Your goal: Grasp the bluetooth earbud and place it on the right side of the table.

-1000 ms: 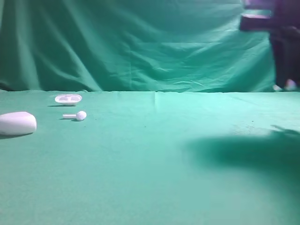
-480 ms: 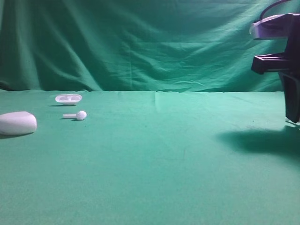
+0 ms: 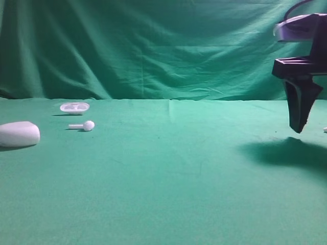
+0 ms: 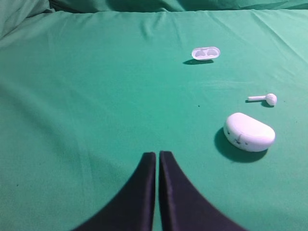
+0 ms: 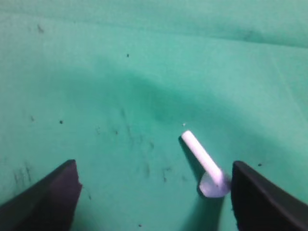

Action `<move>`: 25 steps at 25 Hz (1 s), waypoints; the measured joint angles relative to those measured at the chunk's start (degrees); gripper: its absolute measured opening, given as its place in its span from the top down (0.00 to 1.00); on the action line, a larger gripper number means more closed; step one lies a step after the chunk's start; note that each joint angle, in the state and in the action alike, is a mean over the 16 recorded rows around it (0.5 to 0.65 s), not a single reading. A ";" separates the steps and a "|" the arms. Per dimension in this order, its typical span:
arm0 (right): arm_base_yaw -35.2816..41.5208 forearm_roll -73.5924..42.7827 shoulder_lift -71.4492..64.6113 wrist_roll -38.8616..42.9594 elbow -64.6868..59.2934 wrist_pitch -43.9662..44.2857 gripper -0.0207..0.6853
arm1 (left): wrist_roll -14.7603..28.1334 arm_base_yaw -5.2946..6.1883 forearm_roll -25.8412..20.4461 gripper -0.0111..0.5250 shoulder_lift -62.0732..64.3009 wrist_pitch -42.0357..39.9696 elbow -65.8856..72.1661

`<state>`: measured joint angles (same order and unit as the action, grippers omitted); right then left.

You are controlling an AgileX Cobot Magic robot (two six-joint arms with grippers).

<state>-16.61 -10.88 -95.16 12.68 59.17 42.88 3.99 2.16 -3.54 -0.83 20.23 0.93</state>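
Black jaws of the right gripper [image 5: 151,192] stand wide apart, holding nothing; the bluetooth earbud [image 5: 206,167] lies on the green table [image 3: 168,168] between them, nearer the right-hand jaw, its stem slanting away up-left. The left gripper [image 4: 158,161] is pressed closed, far off. No writing is legible

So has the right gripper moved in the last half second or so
Yes. The right gripper has shifted: its fingers now hang above the table with their tips clear of the shadow, left of where they reached down at the frame's right edge.
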 joint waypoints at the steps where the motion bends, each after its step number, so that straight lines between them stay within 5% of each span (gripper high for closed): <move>1: 0.00 0.18 1.20 0.01 0.54 1.33 0.34 | 0.00 0.00 0.00 0.98 0.00 0.00 0.00; 14: 0.00 2.80 30.66 -0.02 -3.36 11.73 0.91 | 0.00 0.00 0.00 0.98 0.00 0.00 0.00; 25: 0.00 8.21 59.38 -3.23 -19.31 6.41 0.97 | 0.00 0.00 0.00 0.98 0.00 0.00 0.00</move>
<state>-16.61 -2.67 -35.78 9.46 39.86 49.29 3.99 2.16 -3.54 -0.83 20.23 0.93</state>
